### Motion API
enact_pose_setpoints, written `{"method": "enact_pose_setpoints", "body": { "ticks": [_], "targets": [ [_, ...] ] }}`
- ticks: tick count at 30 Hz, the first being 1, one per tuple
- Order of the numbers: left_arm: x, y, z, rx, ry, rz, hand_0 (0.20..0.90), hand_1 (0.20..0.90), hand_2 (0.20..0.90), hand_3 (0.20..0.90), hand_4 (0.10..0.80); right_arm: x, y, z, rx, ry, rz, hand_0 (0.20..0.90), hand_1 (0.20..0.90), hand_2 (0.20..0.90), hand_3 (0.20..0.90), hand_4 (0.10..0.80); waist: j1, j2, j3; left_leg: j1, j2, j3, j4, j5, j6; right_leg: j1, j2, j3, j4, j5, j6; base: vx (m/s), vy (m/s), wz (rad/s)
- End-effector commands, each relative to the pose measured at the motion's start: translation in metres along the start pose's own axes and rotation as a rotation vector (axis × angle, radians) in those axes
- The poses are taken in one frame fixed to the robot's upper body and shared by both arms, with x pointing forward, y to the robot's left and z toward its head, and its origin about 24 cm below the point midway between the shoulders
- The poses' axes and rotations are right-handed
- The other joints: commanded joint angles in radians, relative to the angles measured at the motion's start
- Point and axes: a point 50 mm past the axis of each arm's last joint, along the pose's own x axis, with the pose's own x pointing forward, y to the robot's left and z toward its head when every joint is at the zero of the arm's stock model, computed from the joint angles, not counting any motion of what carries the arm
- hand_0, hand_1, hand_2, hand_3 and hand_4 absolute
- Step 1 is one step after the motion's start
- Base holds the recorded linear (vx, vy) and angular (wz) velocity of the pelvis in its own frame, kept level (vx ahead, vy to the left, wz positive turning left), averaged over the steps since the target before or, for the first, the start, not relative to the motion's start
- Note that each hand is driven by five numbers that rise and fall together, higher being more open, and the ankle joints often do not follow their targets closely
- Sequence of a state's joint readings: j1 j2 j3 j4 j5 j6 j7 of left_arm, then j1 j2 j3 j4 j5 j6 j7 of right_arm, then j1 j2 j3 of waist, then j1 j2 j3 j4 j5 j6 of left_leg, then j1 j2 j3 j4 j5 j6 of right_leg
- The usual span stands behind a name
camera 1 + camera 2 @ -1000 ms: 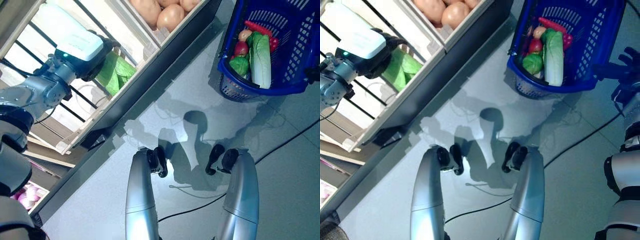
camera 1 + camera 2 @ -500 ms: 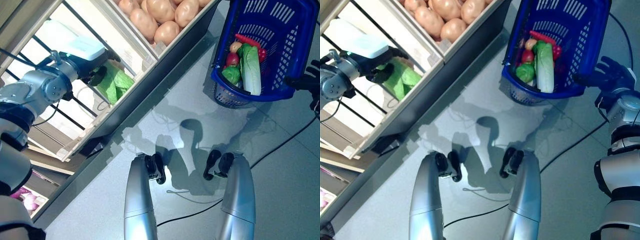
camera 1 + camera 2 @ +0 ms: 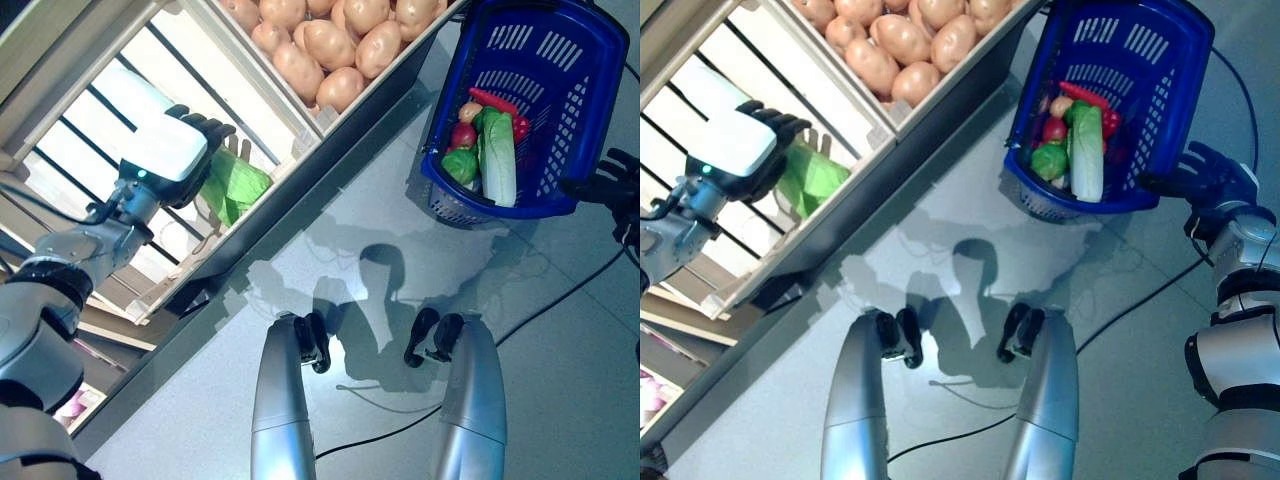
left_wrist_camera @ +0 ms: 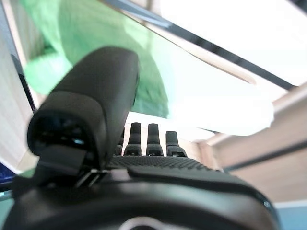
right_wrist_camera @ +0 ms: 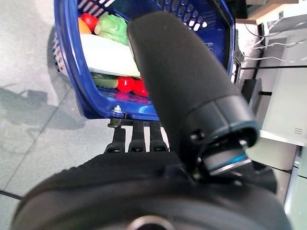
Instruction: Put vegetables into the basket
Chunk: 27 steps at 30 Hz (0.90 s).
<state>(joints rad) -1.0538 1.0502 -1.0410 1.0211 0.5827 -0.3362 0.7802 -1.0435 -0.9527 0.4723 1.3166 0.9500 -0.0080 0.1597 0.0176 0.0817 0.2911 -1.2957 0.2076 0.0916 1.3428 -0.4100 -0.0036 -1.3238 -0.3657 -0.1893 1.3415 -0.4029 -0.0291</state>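
Cabbage (image 3: 236,185), leafy and green, lies in the wooden shelf's (image 3: 250,235) slatted compartment, its long axis running from the back toward the shelf front and its leafy end at the front edge; in the left eye view my left hand (image 3: 195,145) sits just over it with fingers stretched out, where half a second ago they curled down at the leaves. In the right eye view the blue basket (image 3: 1170,60) stands on the grey floor (image 3: 940,250), close beside the shelf with a narrow strip of floor between, and my right hand (image 3: 1205,180) is at its near rim. My left wrist view shows straight fingers (image 4: 151,139), green beyond, nothing held. My right wrist view shows straight fingers (image 5: 136,139) under the basket rim, not curled round it; a long white-green cabbage (image 5: 108,55) lies across inside.
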Motion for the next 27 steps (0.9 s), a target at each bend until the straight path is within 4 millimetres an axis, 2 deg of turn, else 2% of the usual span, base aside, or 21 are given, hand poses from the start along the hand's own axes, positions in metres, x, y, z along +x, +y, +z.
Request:
{"method": "enact_pose_setpoints", "body": {
  "ticks": [1,9,15,17,22,27],
  "targets": [
    [0.002,0.051,-0.059,0.122,0.209,0.2,0.9,0.9,0.9,0.9,0.8,-0.004,-0.012,0.033,0.057,-0.163,0.012,0.9,0.9,0.9,0.9,0.8,0.008,-0.016,0.051,0.158,0.004,0.01,-0.146,-0.042,-0.036,0.196,-0.029,0.047,-0.115,-0.03,-0.008,0.058,-0.017,0.01],
    [0.0,0.034,-0.055,0.002,0.174,-0.163,0.9,0.9,0.9,0.9,0.8,-0.007,-0.023,0.033,0.018,-0.135,0.014,0.9,0.9,0.9,0.9,0.8,-0.002,0.019,0.07,0.274,0.002,0.042,-0.213,-0.038,-0.044,0.293,-0.025,0.058,-0.159,-0.034,0.005,0.015,0.012,0.02],
    [0.009,0.049,-0.057,0.001,0.204,-0.078,0.9,0.9,0.9,0.9,0.8,-0.008,-0.026,0.022,0.006,-0.093,0.031,0.9,0.9,0.9,0.9,0.8,-0.006,0.032,0.086,0.327,-0.006,0.055,-0.267,-0.027,-0.043,0.34,-0.027,0.055,-0.196,-0.031,0.009,-0.002,0.004,0.0],
    [0.007,0.047,-0.055,-0.015,0.167,-0.119,0.9,0.9,0.9,0.9,0.8,-0.01,-0.03,0.015,-0.002,-0.077,0.027,0.9,0.9,0.9,0.9,0.8,-0.005,0.034,0.088,0.353,-0.013,0.057,-0.298,-0.016,-0.044,0.368,-0.026,0.048,-0.222,-0.026,0.01,0.009,-0.003,0.08],
    [0.006,0.042,-0.048,-0.05,0.124,-0.191,0.9,0.9,0.9,0.9,0.8,-0.01,-0.032,0.016,-0.02,-0.08,0.022,0.9,0.9,0.9,0.9,0.8,-0.004,0.039,0.093,0.376,-0.017,0.057,-0.33,-0.007,-0.049,0.392,-0.021,0.048,-0.246,-0.023,0.011,0.004,0.007,0.03],
    [0.015,0.053,-0.044,-0.025,0.109,-0.054,0.9,0.9,0.9,0.9,0.8,-0.009,-0.026,0.016,-0.01,-0.08,0.042,0.9,0.9,0.9,0.9,0.8,-0.004,0.031,0.103,0.357,-0.013,0.049,-0.302,-0.019,-0.046,0.374,-0.03,0.048,-0.219,-0.034,0.01,0.0,0.0,0.0]
  ]
}}
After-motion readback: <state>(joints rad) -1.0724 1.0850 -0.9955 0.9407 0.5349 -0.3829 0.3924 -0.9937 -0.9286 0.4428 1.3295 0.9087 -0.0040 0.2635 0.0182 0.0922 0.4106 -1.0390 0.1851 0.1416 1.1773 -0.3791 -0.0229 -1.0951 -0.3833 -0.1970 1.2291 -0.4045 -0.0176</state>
